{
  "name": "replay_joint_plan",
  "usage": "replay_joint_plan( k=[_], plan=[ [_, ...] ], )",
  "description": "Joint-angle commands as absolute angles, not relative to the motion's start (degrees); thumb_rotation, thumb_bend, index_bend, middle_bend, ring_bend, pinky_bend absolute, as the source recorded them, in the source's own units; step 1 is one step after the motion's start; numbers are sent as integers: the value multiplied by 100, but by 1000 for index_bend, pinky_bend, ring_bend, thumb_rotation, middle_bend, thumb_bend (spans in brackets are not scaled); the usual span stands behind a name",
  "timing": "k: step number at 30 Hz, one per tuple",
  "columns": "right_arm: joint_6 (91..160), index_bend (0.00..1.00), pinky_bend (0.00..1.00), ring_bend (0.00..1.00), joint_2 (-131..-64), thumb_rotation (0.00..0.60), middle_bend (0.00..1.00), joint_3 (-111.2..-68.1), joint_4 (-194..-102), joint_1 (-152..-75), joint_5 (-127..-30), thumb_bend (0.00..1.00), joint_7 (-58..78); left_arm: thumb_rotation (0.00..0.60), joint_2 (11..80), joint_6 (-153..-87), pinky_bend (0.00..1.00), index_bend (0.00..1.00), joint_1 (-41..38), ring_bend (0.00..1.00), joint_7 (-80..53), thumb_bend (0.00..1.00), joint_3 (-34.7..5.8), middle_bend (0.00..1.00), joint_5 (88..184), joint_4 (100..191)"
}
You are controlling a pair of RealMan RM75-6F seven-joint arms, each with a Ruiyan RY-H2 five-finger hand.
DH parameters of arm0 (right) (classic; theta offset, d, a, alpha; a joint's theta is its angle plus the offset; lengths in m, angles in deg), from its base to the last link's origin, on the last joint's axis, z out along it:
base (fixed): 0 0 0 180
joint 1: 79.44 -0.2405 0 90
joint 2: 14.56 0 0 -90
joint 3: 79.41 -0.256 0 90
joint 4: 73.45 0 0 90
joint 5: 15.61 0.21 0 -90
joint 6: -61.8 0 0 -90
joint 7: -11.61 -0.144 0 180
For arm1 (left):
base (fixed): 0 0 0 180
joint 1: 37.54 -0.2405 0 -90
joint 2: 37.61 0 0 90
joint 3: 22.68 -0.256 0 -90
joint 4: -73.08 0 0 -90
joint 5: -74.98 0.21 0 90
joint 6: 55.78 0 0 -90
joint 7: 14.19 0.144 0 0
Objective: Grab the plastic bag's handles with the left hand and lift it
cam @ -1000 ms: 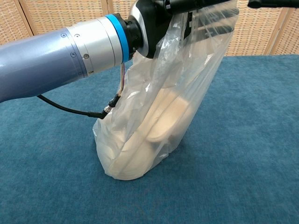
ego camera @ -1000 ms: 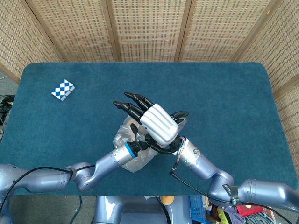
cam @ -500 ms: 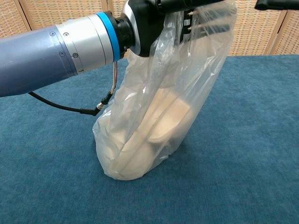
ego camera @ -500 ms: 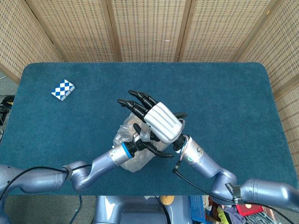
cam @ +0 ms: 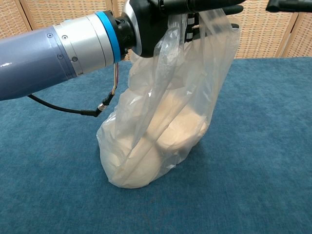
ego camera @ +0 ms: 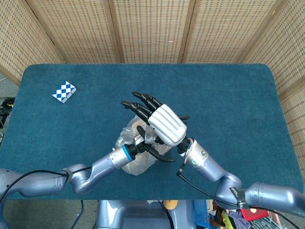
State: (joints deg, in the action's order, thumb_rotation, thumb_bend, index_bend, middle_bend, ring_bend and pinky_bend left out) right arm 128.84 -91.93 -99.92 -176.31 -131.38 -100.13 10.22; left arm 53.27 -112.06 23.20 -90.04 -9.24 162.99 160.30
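A clear plastic bag (cam: 161,136) with pale round containers inside stands on the blue table (ego camera: 228,95), its bottom resting on the cloth. My left hand (cam: 146,14) is at the bag's top with its dark fingers hooked into the bunched handles (cam: 214,22), pulling the plastic taut upward. In the head view the left hand (ego camera: 147,147) lies under my right hand (ego camera: 164,125). The right hand hovers over the bag (ego camera: 126,139) with its fingers spread and holds nothing. Only a dark fingertip of the right hand (cam: 287,5) shows in the chest view.
A blue-and-white checkered block (ego camera: 64,90) lies at the far left of the table. A black cable (cam: 73,111) hangs from my left wrist beside the bag. Wicker screens (ego camera: 152,28) stand behind the table's far edge.
My left forearm has drawn back to the left. The bag's upper part has narrowed and stands more upright, and the containers inside have settled. The right hand has barely shifted.
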Motion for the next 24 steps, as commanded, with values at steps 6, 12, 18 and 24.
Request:
replay_joint_plan(
  k=[6, 12, 18, 24],
  plan=[
    [12887, 0, 140, 51, -9134, 600, 262, -9934, -17580, -13111, -10096, 322, 1022, 600, 5364, -11201, 72, 0, 2314, 54, -8957, 0, -888, 0, 16217, 15965],
    [12887, 0, 140, 39, -9042, 600, 185, -9886, -17568, -13082, -10189, 0, 984, 600, 5377, -11173, 71, 0, 2323, 56, -8907, 0, -867, 0, 16178, 15959],
    [12903, 0, 140, 36, -8957, 600, 152, -9915, -17615, -13042, -10138, 0, 893, 600, 5357, -11099, 70, 0, 2316, 57, -8844, 0, -889, 0, 16135, 15963],
    [12924, 0, 140, 36, -8873, 600, 152, -9946, -17619, -13020, -10134, 0, 891, 600, 5330, -11080, 70, 0, 2294, 58, -8876, 0, -891, 0, 16116, 15963]
  ],
)
